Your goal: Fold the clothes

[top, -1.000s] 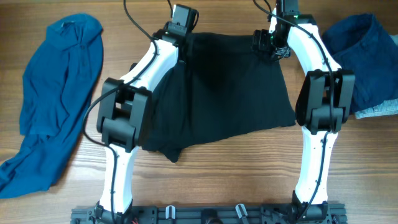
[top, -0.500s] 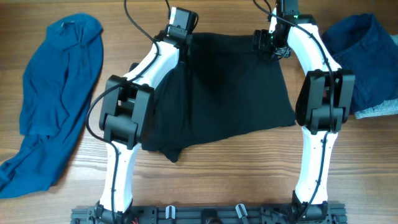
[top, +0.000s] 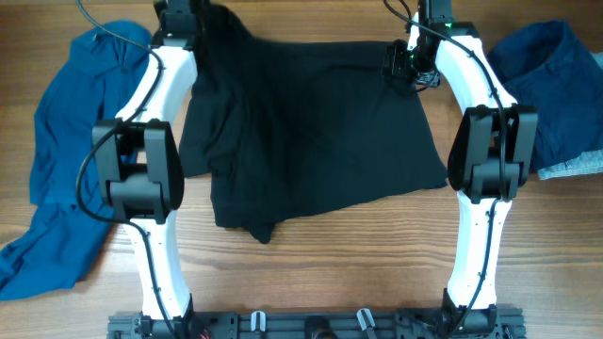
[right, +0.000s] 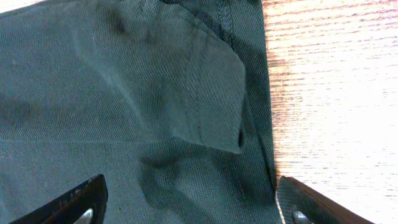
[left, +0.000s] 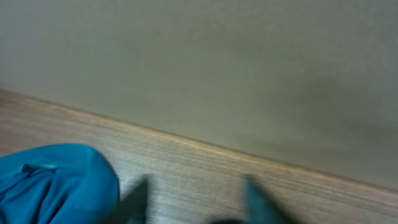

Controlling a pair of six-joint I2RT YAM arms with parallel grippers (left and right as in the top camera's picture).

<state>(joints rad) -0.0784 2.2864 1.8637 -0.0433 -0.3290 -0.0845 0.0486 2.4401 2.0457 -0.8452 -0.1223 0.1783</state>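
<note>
— Any print or label legible?

— Too small or too blurred to read.

— Black shirt (top: 320, 132)?

— Spread mid-table (top: 330, 273), between both arms. About as wide as deep, with the near edge slanting up toward the right. Far-left corner bunched high, just beside the left gripper (left: 196, 193).

— Gripped there?

— Cannot tell. Left wrist view blurred: fingers (left: 138, 198) apart at the tips, wood between them, something dark low in the gap. No telling whether cloth is pinched further down.

— And the other side?

— Right gripper (right: 189, 183) spread wide above the shirt's far-right corner, clasping nothing. Beneath it a turned-over flap, and a stitched hem running alongside bare wood.

— Around it?

— Blue collared shirt (top: 80, 141) crumpled along the left, long axis far to near, collar at the far end. Left arm overlapping its inner edge from above. Navy pieces (top: 551, 61) heaped far right, with a strip of pale grey cloth (top: 577, 168) at their near edge and the right arm between them and the black shirt. Plain wall (left: 217, 62) behind the table.
</note>
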